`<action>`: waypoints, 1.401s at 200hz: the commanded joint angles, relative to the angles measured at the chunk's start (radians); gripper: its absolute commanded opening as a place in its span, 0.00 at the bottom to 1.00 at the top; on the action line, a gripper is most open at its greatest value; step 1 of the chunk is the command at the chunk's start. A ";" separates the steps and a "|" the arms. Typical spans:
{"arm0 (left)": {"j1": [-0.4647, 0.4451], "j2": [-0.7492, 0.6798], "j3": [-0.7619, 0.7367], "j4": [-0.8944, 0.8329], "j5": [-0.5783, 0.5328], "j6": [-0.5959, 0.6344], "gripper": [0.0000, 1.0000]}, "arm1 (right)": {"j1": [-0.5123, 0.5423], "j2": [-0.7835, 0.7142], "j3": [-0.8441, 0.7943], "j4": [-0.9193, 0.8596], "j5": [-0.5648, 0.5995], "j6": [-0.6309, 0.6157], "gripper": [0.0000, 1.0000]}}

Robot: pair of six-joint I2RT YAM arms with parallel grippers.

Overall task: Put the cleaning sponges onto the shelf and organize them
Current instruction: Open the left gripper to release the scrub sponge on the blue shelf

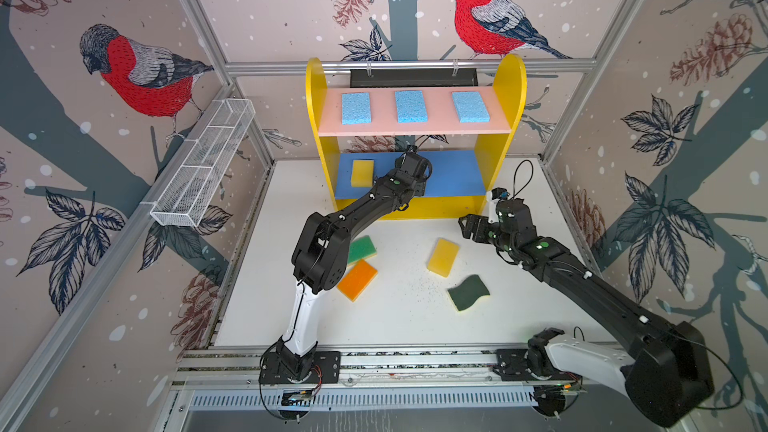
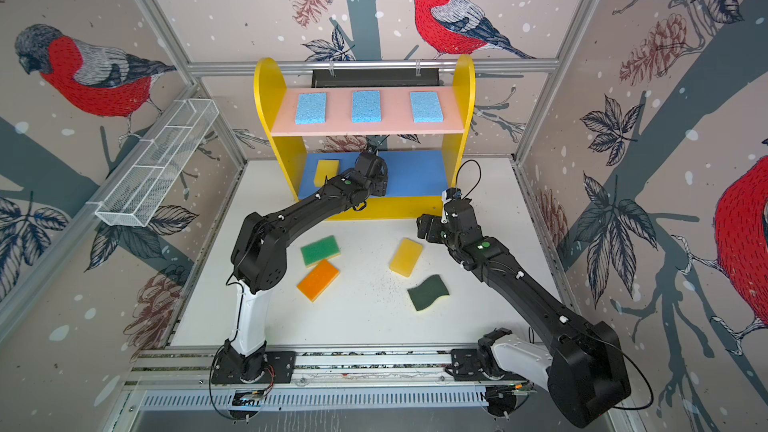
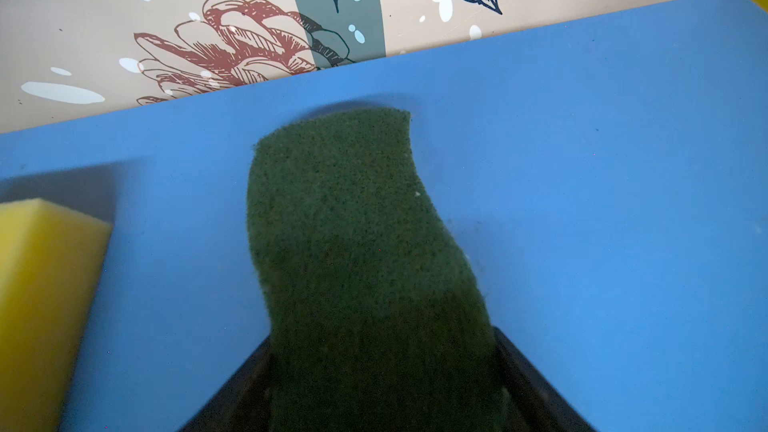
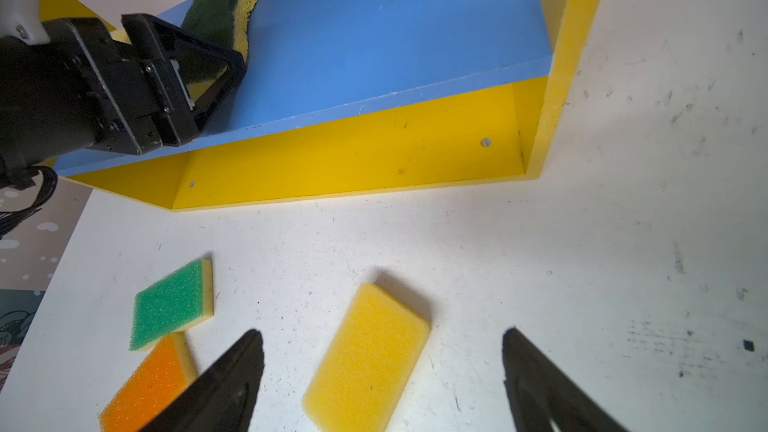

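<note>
**Placing a scourer on the middle tier.** The left gripper [image 3: 382, 334] pinches a wavy green scourer [image 3: 345, 209] over the blue board [image 3: 582, 160] of the shelf [image 1: 509, 89], near a shelved yellow sponge [image 1: 362, 172]. If let go while tilted, the scourer may land crooked, and pulling the arm back could drag it. The right gripper [image 4: 382, 332], spread wide, hovers over a loose yellow sponge [image 4: 365, 359] on the table [image 4: 582, 263].

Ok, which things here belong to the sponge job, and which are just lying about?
Job: shelf; light-blue sponges on top; shelved yellow sponge; held scourer in the left tool; on the table: green-topped sponge, orange-topped sponge, loose yellow sponge, loose scourer.
Lying about: wire basket, black bar behind the shelf.
</note>
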 commanded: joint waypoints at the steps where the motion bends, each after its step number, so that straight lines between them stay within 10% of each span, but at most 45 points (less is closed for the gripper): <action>1: 0.001 -0.011 -0.013 -0.053 0.005 0.001 0.73 | 0.004 -0.006 -0.001 -0.009 0.008 0.013 0.90; 280: 0.001 -0.111 -0.055 -0.023 0.028 -0.030 0.83 | 0.009 -0.051 -0.021 -0.017 0.026 0.020 0.90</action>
